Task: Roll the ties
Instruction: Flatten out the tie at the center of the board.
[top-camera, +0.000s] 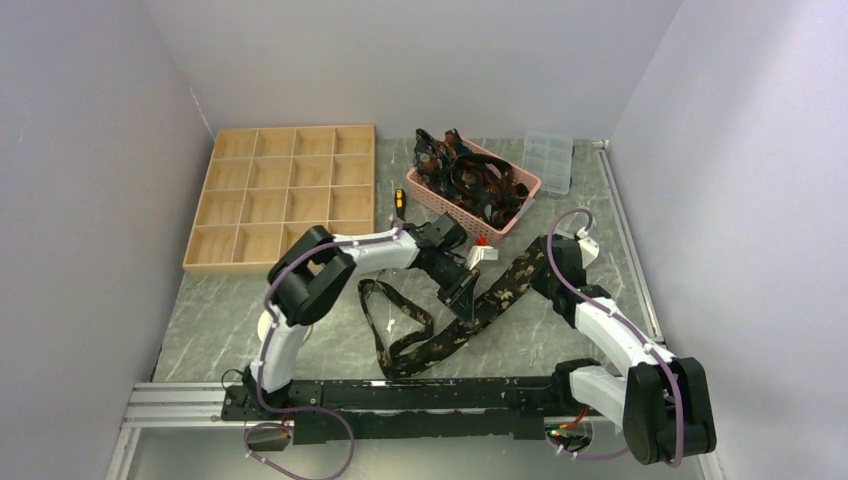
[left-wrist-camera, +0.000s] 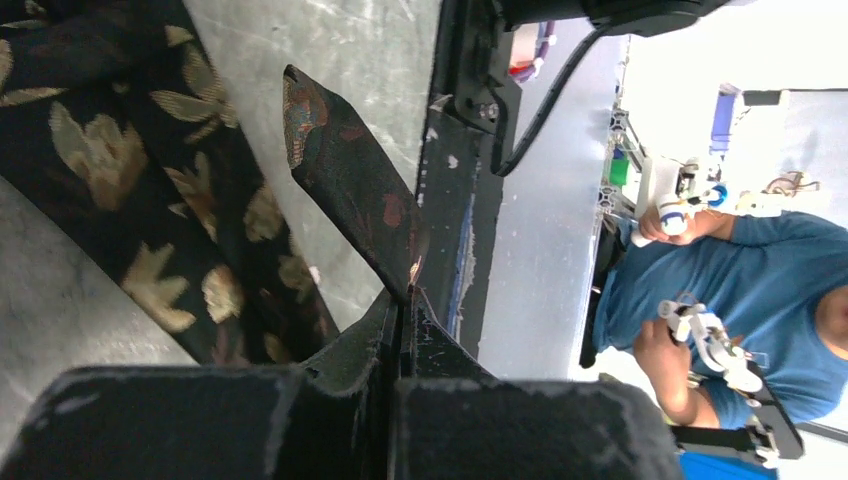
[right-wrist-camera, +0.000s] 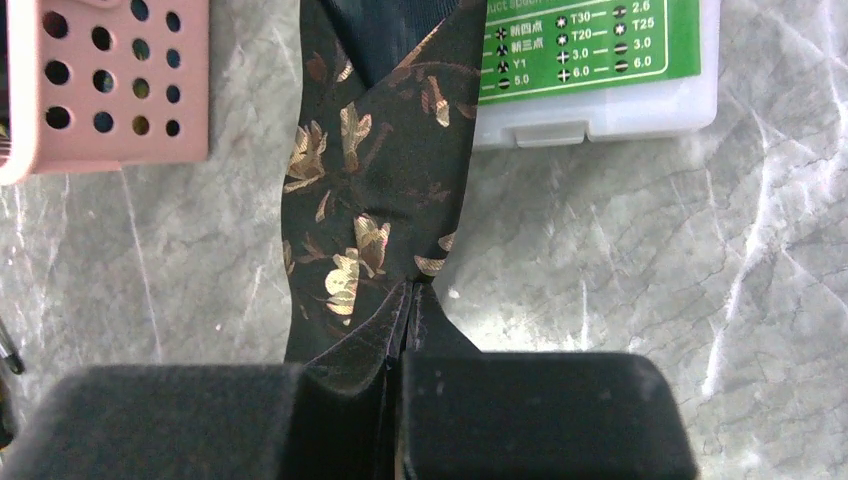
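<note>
The tie (top-camera: 470, 315) lies on the bench (top-camera: 220, 310), its long axis slanting from near-left to far-right. It looks light, limp and slippery to me, best pinched at an edge. My right tool (right-wrist-camera: 405, 295) is clamped on its wide floral part, and my left tool (left-wrist-camera: 405, 300) on a narrow strip

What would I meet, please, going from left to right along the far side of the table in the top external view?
wooden compartment tray → small yellow and black object → pink basket → clear plastic box
</note>
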